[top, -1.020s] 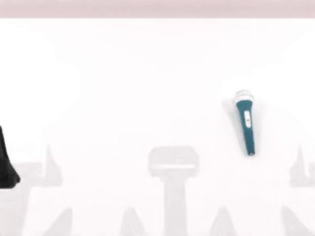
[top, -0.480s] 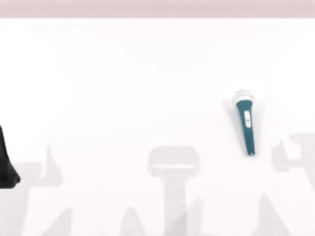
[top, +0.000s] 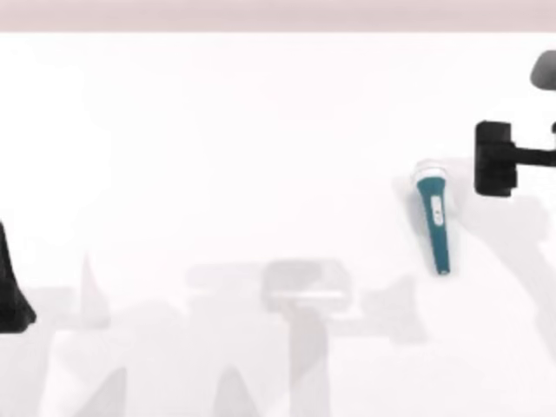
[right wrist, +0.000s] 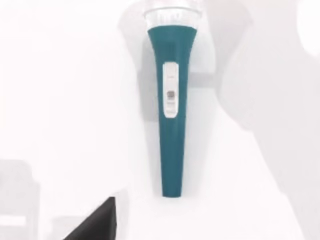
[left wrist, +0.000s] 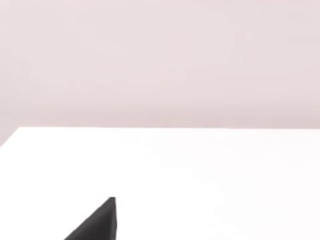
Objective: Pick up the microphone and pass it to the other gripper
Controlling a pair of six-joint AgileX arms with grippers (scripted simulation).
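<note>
The microphone [top: 433, 219] lies flat on the white table at the right, its white-silver head toward the far edge and its teal handle toward the near edge. The right wrist view shows it lengthwise [right wrist: 172, 110], switch panel facing up. My right gripper [top: 495, 158] hovers just right of the microphone's head and touches nothing. One of its black fingertips [right wrist: 102, 220] shows near the handle's end with nothing beside it, so the gripper is open. The other gripper, my left one [top: 12, 295], is parked at the table's left edge, one fingertip [left wrist: 102, 220] showing, open and empty.
The white table [top: 261, 156] ends at a pale pink back wall [left wrist: 160, 60]. Grey shadows of the arms fall across the near part of the table.
My right arm has come into the top view from the right edge and now hangs beside the microphone's head. The microphone and the left arm have not moved.
</note>
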